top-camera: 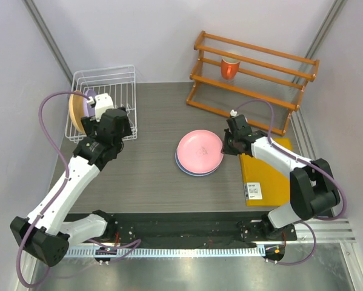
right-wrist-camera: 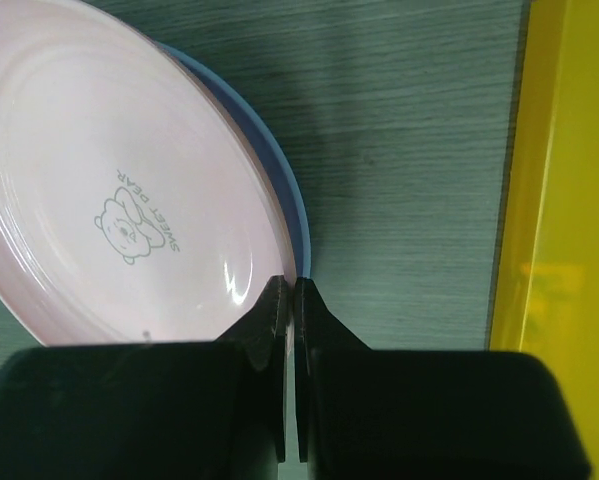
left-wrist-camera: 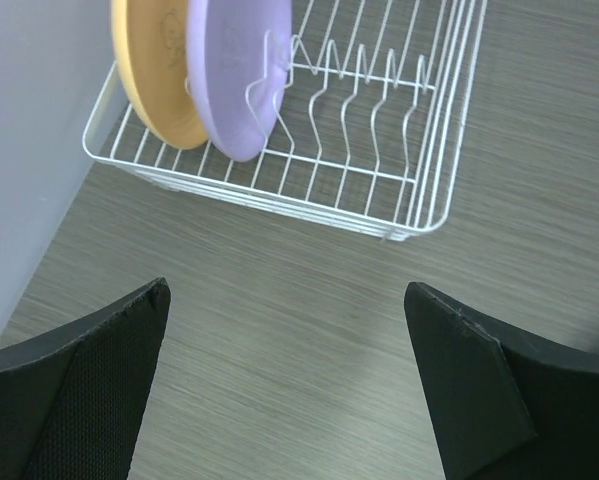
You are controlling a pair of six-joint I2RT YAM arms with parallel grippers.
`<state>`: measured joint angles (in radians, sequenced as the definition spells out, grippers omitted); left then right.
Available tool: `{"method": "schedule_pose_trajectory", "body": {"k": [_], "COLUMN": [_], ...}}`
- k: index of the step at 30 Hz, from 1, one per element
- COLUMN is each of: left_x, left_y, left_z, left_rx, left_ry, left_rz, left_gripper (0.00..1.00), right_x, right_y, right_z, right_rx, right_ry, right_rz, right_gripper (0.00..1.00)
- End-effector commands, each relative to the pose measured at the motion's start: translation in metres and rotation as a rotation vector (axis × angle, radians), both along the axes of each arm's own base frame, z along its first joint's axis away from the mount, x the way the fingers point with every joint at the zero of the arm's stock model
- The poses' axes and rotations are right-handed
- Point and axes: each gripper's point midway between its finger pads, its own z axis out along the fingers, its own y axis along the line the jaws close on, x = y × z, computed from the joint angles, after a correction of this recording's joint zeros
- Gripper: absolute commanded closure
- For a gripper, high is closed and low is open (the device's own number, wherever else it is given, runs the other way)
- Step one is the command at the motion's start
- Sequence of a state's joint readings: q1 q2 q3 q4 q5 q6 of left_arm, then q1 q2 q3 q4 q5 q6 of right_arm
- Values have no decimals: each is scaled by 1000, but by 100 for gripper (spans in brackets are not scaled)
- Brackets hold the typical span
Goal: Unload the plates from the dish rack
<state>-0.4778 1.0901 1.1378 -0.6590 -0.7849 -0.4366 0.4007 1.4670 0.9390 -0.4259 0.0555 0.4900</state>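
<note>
The white wire dish rack stands at the back left. An orange-yellow plate and a lilac plate stand upright in its left end. My left gripper hangs open over bare table just in front of the rack, holding nothing. Mid-table, the pink plate lies on the light blue plate. My right gripper is shut on the pink plate's right rim.
An orange slatted shelf stands at the back right with an orange-red cup on it. A flat yellow box lies right of the stacked plates, under the right arm. Grey walls close in the left side and back.
</note>
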Motion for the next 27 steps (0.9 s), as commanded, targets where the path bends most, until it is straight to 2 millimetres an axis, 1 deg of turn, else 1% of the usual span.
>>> {"method": "schedule_pose_trajectory", "body": {"k": [1, 3, 5, 7, 8, 9, 10, 11, 12, 13, 15, 16, 18, 19, 20, 21, 22, 23, 24, 25, 26, 27], "left_x": [13, 19, 25, 30, 33, 37, 40, 42, 45, 45, 49, 56, 63, 69, 72, 77, 86, 91, 97, 102, 107, 114], "left_y": [13, 17, 21, 26, 33, 36, 40, 48, 52, 61, 74, 76, 87, 90, 98, 100, 103, 108, 111, 113, 119, 117], "left_z": [6, 2, -3, -6, -8, -13, -12, -14, -18, -16, -17, -19, -18, -23, -25, -27, -33, -36, -34, -39, -48, -53], "left_rx": [1, -6, 0, 13, 15, 22, 29, 38, 53, 90, 121, 128, 145, 151, 172, 179, 184, 182, 180, 181, 189, 172], "left_ry": [-40, -30, -18, -12, -9, 6, 4, 8, 23, 13, 17, 16, 20, 34, 48, 52, 71, 78, 76, 86, 108, 112], "left_rz": [29, 36, 51, 62, 82, 90, 99, 124, 142, 195, 234, 240, 256, 261, 279, 282, 288, 294, 298, 304, 316, 294], "left_gripper": [1, 1, 1, 1, 0, 1, 1, 1, 1, 1, 0, 0, 1, 1, 0, 0, 1, 1, 0, 1, 1, 1], "right_x": [35, 36, 36, 36, 35, 35, 32, 30, 26, 21, 12, 8, 2, -1, -3, -5, -7, -7, -8, -8, -9, -9], "right_y": [15, 17, 17, 17, 17, 14, 12, 9, 5, 4, 1, -2, -9, -11, -12, -14, -14, -13, -12, -12, -12, -13], "right_z": [19, 13, 10, 11, 14, 16, 25, 30, 31, 46, 52, 62, 67, 68, 72, 73, 74, 74, 75, 75, 72, 70], "right_rx": [60, 61, 57, 54, 54, 50, 46, 42, 37, 59, 73, 80, 68, 65, 67, 65, 64, 68, 72, 75, 71, 64], "right_ry": [-101, -84, -82, -86, -92, -99, -116, -128, -130, -166, -186, -211, -228, -228, -238, -237, -233, -231, -231, -229, -222, -218], "right_rz": [19, 27, 27, 36, 39, 35, 33, 26, 18, 13, 5, -1, -18, -20, -20, -22, -20, -18, -15, -12, -12, -12], "right_gripper": [98, 78, 62, 50, 47, 46, 45, 44, 43, 42, 39, 39, 37, 36, 36, 36, 36, 36, 36, 36, 36, 36]}}
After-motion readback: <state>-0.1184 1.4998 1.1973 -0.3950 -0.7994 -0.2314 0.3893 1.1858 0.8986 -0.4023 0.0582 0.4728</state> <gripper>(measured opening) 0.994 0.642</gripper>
